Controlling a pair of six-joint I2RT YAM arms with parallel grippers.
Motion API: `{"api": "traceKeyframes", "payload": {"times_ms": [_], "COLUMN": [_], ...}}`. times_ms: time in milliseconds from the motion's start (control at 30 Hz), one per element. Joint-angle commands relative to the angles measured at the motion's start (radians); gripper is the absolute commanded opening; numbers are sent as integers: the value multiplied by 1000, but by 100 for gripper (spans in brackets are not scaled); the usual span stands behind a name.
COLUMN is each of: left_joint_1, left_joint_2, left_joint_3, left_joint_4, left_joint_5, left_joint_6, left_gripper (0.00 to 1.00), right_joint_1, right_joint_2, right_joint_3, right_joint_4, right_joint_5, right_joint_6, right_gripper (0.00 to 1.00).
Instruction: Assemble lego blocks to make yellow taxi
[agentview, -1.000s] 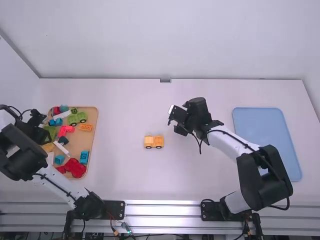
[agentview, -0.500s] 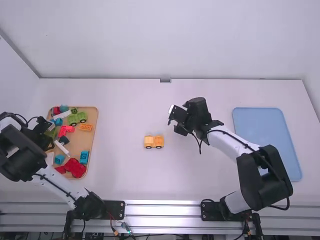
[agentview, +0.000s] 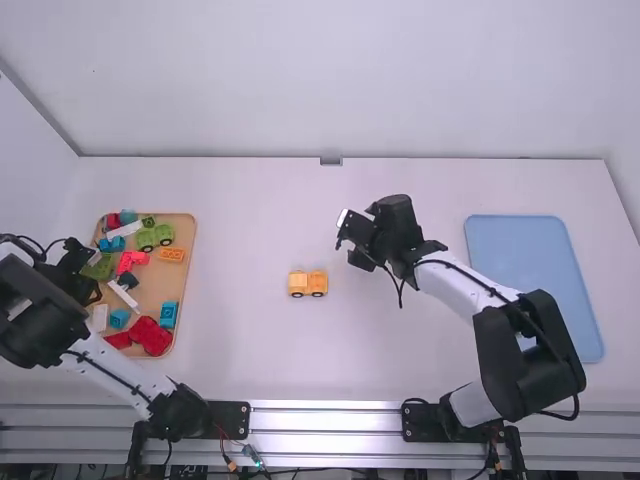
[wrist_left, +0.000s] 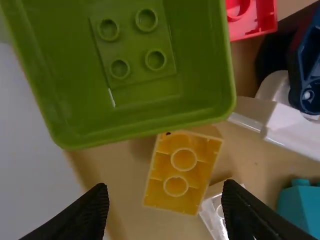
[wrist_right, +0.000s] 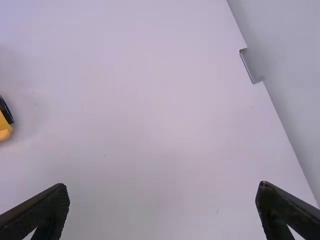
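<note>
Yellow block car (agentview: 307, 285) on white table (agentview: 250, 350), blue tray (agentview: 515, 245)

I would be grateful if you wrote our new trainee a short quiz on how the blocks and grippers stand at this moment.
1. True or false: the right gripper is open, with nothing between its fingers.
2. Multiple choice: in the left wrist view, what colour is the large hollow piece beside the yellow block?
a) red
b) green
c) purple
3. Fill in the missing colour: the small wheeled model stands on the table, between the wooden tray and the ____ mat.

Key: 1. true; 2. b; 3. blue
</note>
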Motion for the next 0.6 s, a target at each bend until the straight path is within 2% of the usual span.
{"api": "traceKeyframes", "payload": {"times_ms": [0,367,567], "left_joint_1": [-2,10,11], "left_joint_2": [15,15,16], "left_joint_3": [-13,-89,-98], "left_joint_4": [-7,99,116], "left_joint_5": [26,28,29], "left_joint_6": [19,18,18], "left_gripper": [61,61,53], "right_joint_1": [-2,-2,-2], "right_joint_2": [-26,-26,-26], "right_joint_3": [-6,-6,-6], "right_joint_4": [2,0,0], "right_joint_5": [2,2,2], "right_joint_6": [2,2,2], "right_gripper": [99,99,99]}}
